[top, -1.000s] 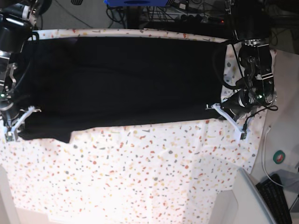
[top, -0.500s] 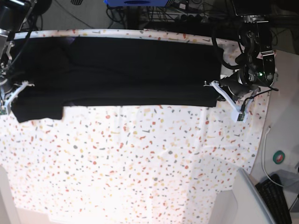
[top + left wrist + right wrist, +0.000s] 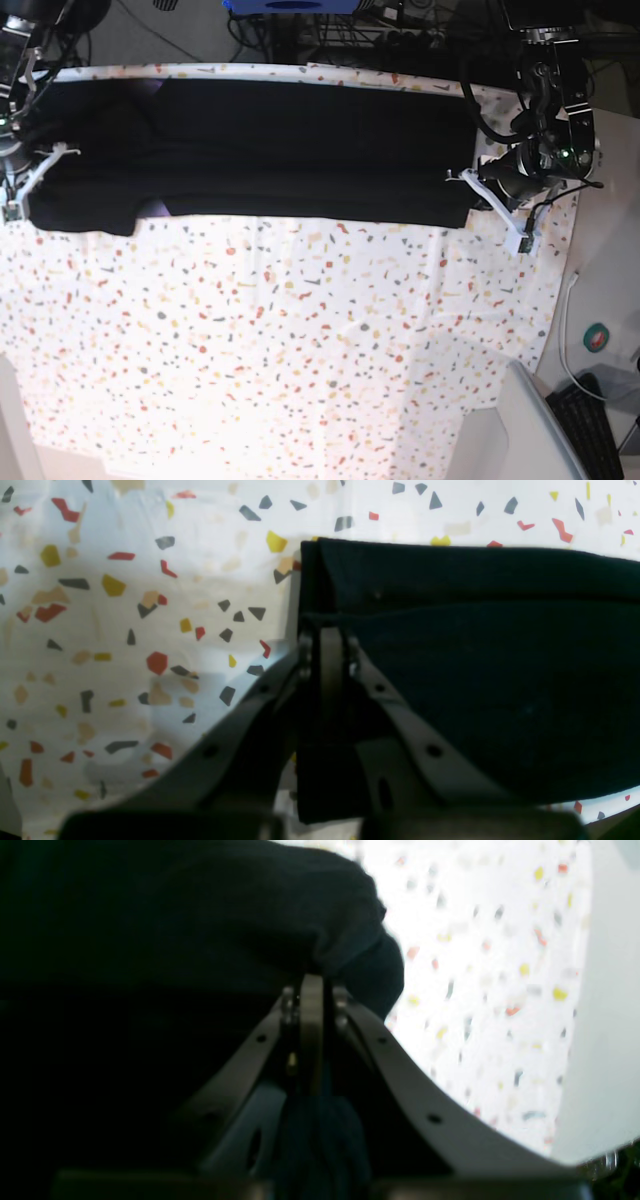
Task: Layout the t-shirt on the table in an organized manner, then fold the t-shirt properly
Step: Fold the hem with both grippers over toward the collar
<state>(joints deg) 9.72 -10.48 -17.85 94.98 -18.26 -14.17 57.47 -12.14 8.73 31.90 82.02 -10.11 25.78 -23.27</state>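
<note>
Black cloth fills the closed jaws of both arms: the left gripper (image 3: 327,645) has its jaws pressed together on the edge of the t-shirt (image 3: 260,150), where the fabric shows as a neat doubled layer with a straight side edge, and the right gripper (image 3: 311,990) has its jaws pinched shut on a rounded, bunched corner of the same shirt. In the base view the left gripper (image 3: 462,180) sits at the picture's right end of the shirt and the right gripper (image 3: 55,155) at the picture's left end, so the garment is stretched between them as a long, flat, dark band. That band lies across the far part of the tabletop (image 3: 300,350), close to and roughly parallel with its far edge. The near edge of the shirt runs almost straight, with a small step down near the right gripper's end where the cloth hangs a little lower. Small purple patches show near the picture's left end; the rest of the visible side is plain black. Around the shirt, the tabletop's white cover speckled with red, yellow and grey flecks spreads wide toward the camera. Beyond the picture's right edge of the tabletop, a white cable (image 3: 566,330) and a dark keyboard (image 3: 590,425) lie on a lower surface.
</note>
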